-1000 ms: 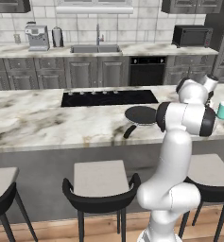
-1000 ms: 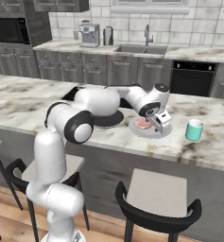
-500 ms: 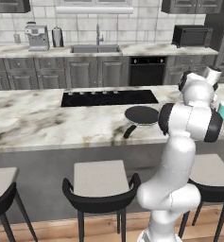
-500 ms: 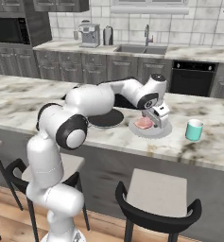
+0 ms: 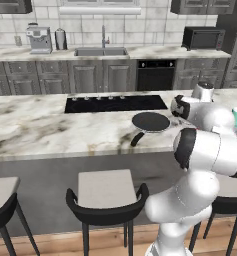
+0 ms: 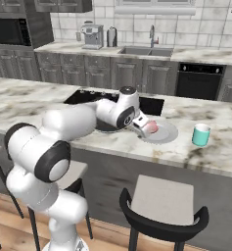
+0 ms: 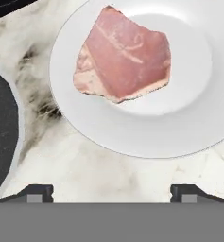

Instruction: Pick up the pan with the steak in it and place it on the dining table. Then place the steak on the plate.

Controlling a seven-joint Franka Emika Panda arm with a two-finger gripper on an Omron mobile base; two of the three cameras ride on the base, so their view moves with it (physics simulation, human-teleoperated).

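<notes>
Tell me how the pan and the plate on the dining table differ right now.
The pan is black with a short straight handle; the plate is pale white and has none. The pan's inside is bare, while the plate carries the pink steak. The pan sits next to the cooktop; the plate lies further along, toward the teal cup. Both are round, shallow and rest flat on the marble dining table.

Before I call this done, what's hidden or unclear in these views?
- Left base view: the plate and steak sit behind the arm; only the pan shows.
- Right base view: the arm covers most of the pan and part of the plate.
- Hand view: the plate's far rim is cut off; steak clear.
</notes>
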